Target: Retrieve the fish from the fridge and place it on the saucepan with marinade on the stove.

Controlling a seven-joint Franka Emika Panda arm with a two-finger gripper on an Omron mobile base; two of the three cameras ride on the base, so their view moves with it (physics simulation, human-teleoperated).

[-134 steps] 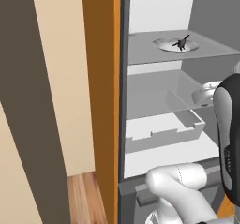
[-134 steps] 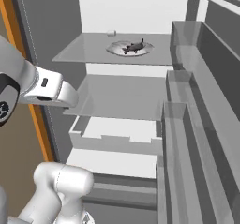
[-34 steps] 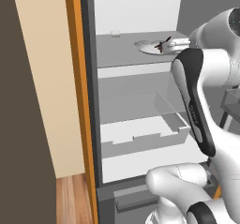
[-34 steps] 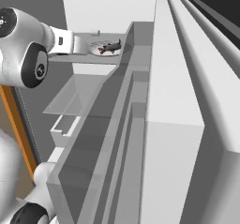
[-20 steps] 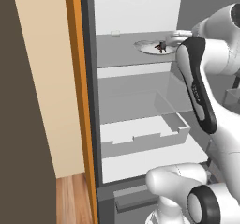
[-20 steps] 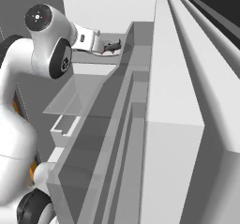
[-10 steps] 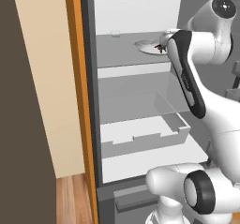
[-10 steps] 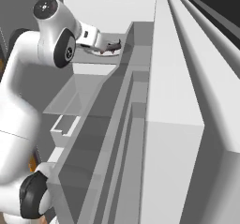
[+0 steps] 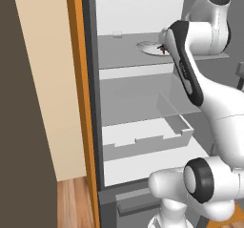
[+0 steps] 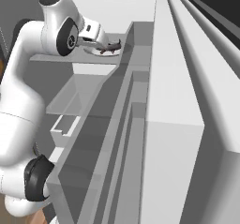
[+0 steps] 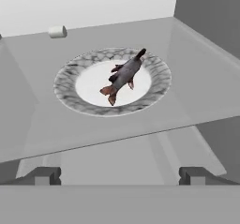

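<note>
The fish (image 11: 124,75) is small and dark grey with reddish fins. It lies on a pale round plate (image 11: 70,96) on the fridge's top glass shelf (image 11: 187,101). My gripper (image 11: 119,175) is open, level with the shelf's front edge and short of the plate, with nothing between its fingertips (image 11: 44,175). In the right base view the hand reaches in from the left, right next to the fish (image 10: 112,46). From the left base view my arm covers part of the plate (image 9: 145,46). The fridge (image 9: 124,65) stands open. The saucepan and the stove are out of view.
A clear drawer (image 9: 147,136) sits below the shelf. The open fridge door with its bins (image 10: 154,101) stands close on the right. An orange cabinet edge (image 9: 76,103) borders the fridge on the left. A small white block (image 11: 57,31) lies at the shelf's back.
My arm has risen and reached into the fridge, bringing the hand up to the top shelf in front of the plate. The jaws stay open. The fish has not moved.
</note>
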